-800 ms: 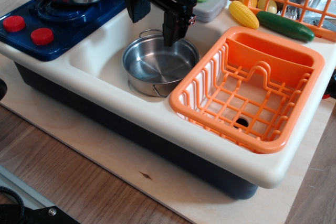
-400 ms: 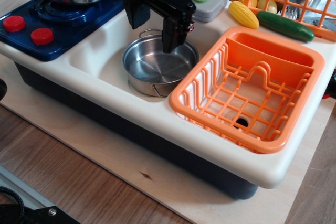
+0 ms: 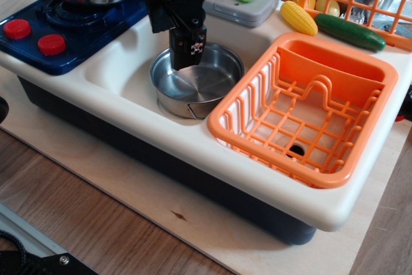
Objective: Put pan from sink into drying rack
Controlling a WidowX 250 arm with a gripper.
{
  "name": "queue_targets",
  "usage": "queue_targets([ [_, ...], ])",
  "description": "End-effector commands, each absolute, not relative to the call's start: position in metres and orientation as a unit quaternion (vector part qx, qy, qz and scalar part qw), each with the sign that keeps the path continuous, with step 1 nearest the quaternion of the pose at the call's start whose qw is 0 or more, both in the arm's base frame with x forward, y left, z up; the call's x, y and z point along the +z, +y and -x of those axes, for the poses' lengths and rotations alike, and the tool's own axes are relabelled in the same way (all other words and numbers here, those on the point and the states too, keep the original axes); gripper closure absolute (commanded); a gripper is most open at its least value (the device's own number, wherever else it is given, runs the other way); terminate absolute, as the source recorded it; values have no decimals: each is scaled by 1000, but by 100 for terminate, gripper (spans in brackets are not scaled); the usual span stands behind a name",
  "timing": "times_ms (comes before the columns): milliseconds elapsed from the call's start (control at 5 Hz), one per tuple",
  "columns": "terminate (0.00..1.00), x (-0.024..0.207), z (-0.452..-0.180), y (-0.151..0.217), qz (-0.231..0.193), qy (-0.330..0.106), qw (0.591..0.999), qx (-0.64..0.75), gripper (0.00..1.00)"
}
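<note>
Below my matt black fingers [image 3: 187,46] the pan [image 3: 196,80] is shiny steel, the sink [image 3: 122,72] smooth cream plastic, the drying rack [image 3: 306,111] glossy orange plastic.

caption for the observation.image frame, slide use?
Gripper poised at the back rim of the pan in the sink, orange drying rack alongside.

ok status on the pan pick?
Gripper down at pan back rim, jaw state unclear. Pan in sink, not lifted. Drying rack unobstructed.

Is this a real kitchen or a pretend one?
Most likely a pretend one: a toy kitchen set on a wooden table. The sink is moulded plastic, the stove has chunky red knobs, and the corn looks plastic too.
</note>
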State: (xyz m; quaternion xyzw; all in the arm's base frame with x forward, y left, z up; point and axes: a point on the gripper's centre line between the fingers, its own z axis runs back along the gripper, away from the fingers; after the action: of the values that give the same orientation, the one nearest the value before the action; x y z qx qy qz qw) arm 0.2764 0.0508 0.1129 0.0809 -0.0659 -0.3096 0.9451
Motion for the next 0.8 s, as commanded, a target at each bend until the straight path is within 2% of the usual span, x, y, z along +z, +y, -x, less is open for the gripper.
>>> queue_targets([
  [0, 0, 125, -279, 57, -91, -94, 907, -400, 0],
  [200, 0, 121, -271, 48, -92, -92, 890, -438, 0],
  [400, 0, 119, -262, 44, -67, -93, 884, -454, 0],
  [600, 0, 112, -256, 42, -61, -99, 876, -468, 0],
])
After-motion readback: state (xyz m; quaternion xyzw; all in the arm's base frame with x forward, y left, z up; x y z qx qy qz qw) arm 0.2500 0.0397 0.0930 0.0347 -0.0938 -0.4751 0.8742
